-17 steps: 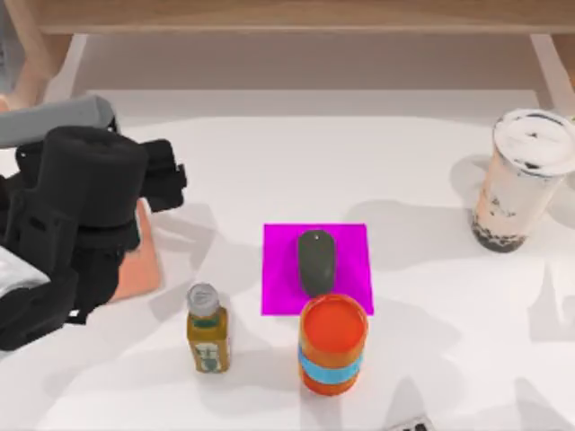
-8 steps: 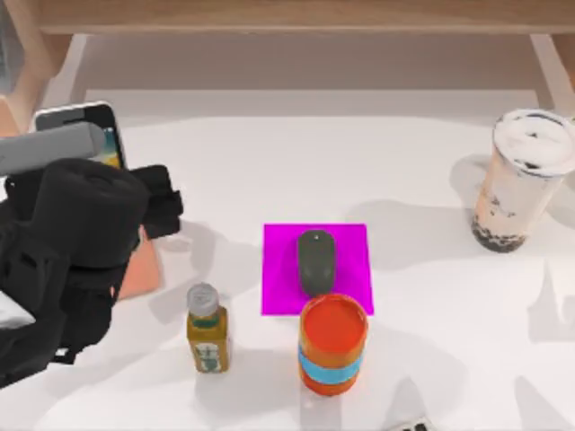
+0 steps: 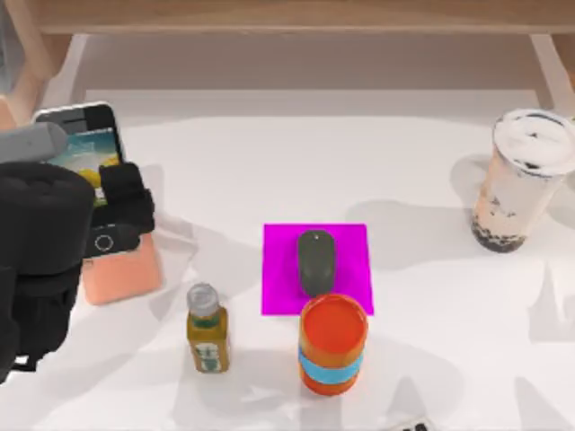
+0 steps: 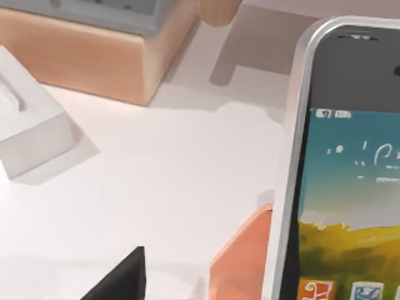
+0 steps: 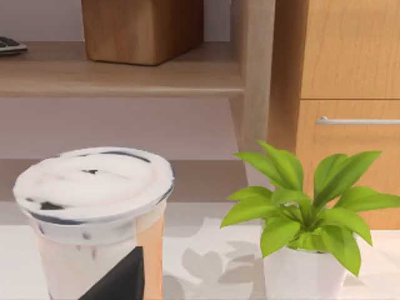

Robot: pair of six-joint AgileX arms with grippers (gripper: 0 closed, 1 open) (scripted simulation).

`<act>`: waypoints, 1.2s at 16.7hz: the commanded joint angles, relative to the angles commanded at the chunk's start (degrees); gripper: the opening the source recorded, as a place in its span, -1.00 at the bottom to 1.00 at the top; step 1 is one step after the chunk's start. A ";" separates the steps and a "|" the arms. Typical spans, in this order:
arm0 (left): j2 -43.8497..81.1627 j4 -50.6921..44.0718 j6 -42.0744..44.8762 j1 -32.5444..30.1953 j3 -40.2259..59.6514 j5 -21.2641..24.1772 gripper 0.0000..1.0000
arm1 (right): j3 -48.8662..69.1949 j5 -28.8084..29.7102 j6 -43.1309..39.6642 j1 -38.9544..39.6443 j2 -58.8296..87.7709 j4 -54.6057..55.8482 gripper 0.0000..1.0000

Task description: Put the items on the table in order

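White desk (image 3: 269, 162) fills the top view, with a light wooden shelf (image 3: 287, 16) along its far edge. Left gripper (image 3: 121, 211) sits at the desk's left side over the smartphone (image 3: 90, 148), which stands screen outward in a salmon-coloured stand (image 3: 121, 274). Black fingers (image 3: 126, 193) overlap the phone's lower end; cannot tell whether they are spread or pressed together. Magenta pad (image 3: 346, 247) at desk centre carries the dark grey mouse (image 3: 316, 261). Orange can with a blue band (image 3: 332, 346) stands at the pad's near edge, just in front of the mouse. Small amber bottle with a silver cap (image 3: 207, 328) stands to the left of the can, apart from it. Milk-tea cup (image 3: 524, 180) stands upright near the right edge, dark pearls at its base.

Left wrist view: smartphone (image 4: 350, 187) close up, silver rim, landscape wallpaper, icons along the bottom. Salmon stand (image 4: 240, 262) shows behind its edge. White box (image 4: 31, 125) and a wooden block (image 4: 87, 56) lie farther off on the desk (image 4: 175, 169). Dark wedge at the lower edge is probably a gripper finger (image 4: 122, 281).

Right wrist view: milk-tea cup (image 5: 94, 206) close in front, foamy top with dark streaks. Black finger (image 5: 122, 278) overlaps its lower part; the right gripper's state I cannot tell. Potted green plant (image 5: 306, 212) stands beside the cup, with shelf (image 5: 125, 78) and a wooden cabinet (image 5: 337, 56) behind.
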 joint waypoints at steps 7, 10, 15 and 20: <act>-21.89 0.76 9.50 12.50 -10.54 15.01 1.00 | 0.00 0.00 0.00 0.00 0.00 0.00 1.00; -33.26 1.08 14.58 18.81 -16.13 23.07 1.00 | 0.00 0.00 0.00 0.00 0.00 0.00 1.00; -51.31 1.64 22.23 28.45 -24.55 35.30 1.00 | 0.00 0.00 0.00 0.00 0.00 0.00 1.00; -59.33 2.00 25.98 33.28 -28.68 41.38 1.00 | 0.00 0.00 0.00 0.00 0.00 0.00 1.00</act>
